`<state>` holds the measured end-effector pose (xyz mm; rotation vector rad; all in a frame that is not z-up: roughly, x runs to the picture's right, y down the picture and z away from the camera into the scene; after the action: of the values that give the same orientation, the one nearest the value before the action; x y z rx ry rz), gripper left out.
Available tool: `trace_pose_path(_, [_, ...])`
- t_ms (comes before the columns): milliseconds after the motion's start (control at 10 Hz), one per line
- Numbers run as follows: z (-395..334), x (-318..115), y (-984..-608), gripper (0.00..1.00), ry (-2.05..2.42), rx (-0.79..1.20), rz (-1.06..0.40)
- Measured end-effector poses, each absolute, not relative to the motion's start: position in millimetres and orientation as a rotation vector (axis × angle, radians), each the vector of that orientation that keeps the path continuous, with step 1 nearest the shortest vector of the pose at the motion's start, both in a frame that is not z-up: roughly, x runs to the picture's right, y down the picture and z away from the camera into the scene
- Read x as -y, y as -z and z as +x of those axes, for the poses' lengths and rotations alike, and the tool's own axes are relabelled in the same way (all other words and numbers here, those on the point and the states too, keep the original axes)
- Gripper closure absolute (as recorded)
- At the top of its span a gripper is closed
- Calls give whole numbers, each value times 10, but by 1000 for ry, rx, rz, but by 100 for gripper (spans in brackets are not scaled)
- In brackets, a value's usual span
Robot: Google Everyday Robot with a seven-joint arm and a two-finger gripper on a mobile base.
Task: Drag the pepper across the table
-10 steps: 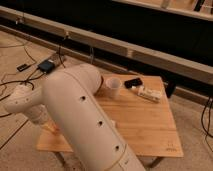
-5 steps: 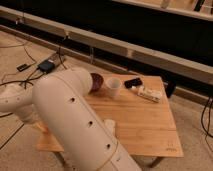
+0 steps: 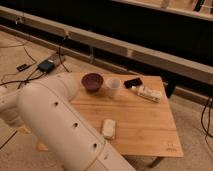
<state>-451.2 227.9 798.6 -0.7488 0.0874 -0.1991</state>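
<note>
Hunting for the pepper behind my own arm

I am swinging the arm [image 3: 60, 127] over the left of the surface [image 3: 150, 130]; the end effector is hidden behind it, closed, and I cannot tell whether it holds anything. The pepper is not showing, probably masked by the arm. I see the maroon bowl [image 3: 92, 81], white cup [image 3: 112, 86] and white block [image 3: 108, 128], so I am planning a low, slow sweep clear of them.

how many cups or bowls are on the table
2: a dark bowl and a white cup beside it, at the table's far edge. The arm may hide more; the gripper is out of view.
</note>
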Motion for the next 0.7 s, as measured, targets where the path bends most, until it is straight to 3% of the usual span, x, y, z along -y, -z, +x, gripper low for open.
trace_pose_path(400, [-4927, -2272, -7914, 100, 221, -36, -752])
trace_pose_path(500, [-4990, -2254, -7902, 96, 210, -26, -755])
trace_pose_path(700, [-5062, -2237, -7904, 76, 158, -22, -762])
